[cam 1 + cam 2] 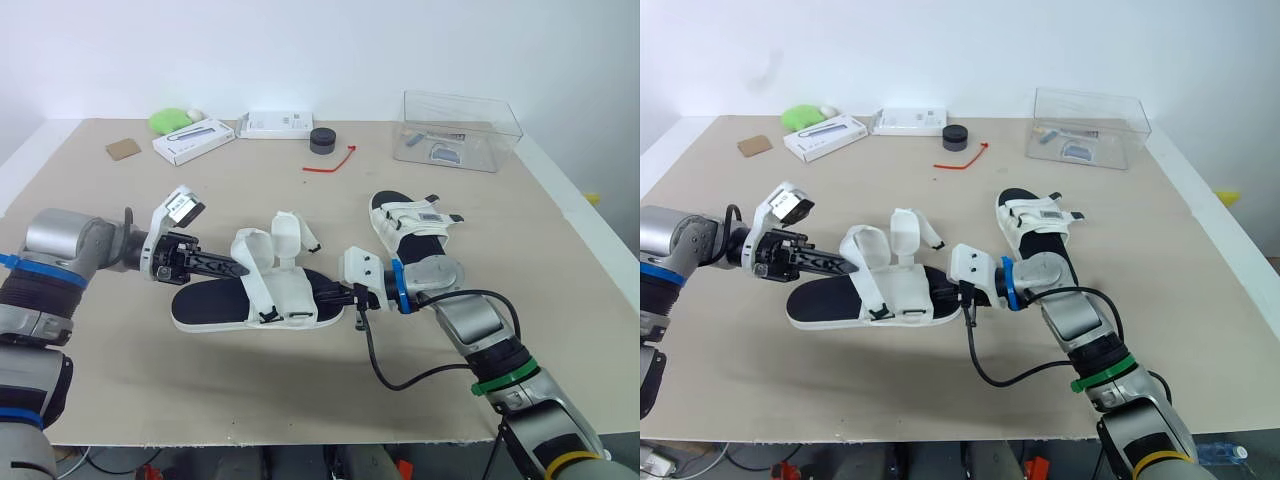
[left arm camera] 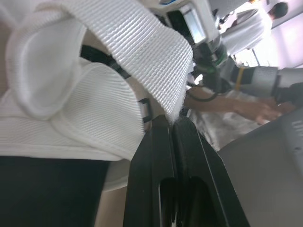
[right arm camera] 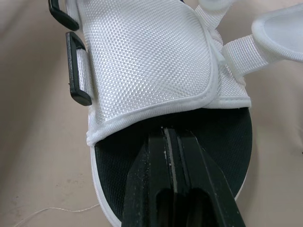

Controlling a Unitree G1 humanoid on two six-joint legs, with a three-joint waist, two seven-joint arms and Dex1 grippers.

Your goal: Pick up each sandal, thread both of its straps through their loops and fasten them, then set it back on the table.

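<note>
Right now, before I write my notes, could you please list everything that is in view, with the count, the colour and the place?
beige table: 1, beige, under everything
sandals with white woven straps and black footbeds: 2, white and black, one at centre with straps open, one further back to its right
clear plastic box: 1, transparent, far right
small black cylinder: 1, black, far centre
thin red tie: 1, red, beside the cylinder
flat white boxes: 2, white, far left of centre
green soft object: 1, green, far left
brown cardboard square: 1, brown, far left
left fingers: 2, black, shut, at a strap of the centre sandal
right fingers: 2, black, shut, over its footbed
</note>
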